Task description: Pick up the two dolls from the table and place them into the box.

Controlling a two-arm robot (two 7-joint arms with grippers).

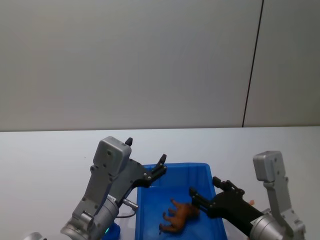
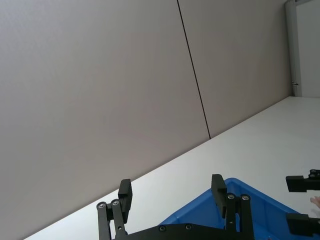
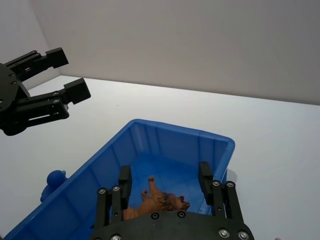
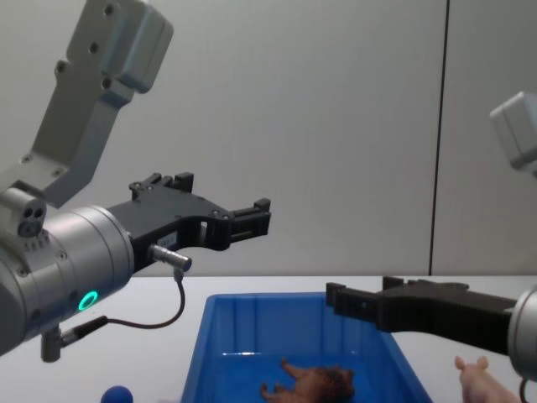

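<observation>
Glossy plastic box (image 1: 186, 175), matt white table (image 1: 45, 150)

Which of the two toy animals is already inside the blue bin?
The brown maned doll, lying in the box by the open right pincer; the pink doll is outside it.

The left claw (image 2: 171, 186) is spread open, a corner of the box (image 2: 265, 205) just beyond it on the counter (image 2: 260, 145); farther off, the right claw (image 2: 301, 202), also open

The left hand (image 2: 171, 192) and right hand (image 3: 165, 176) hover raised, fingers apart
</observation>
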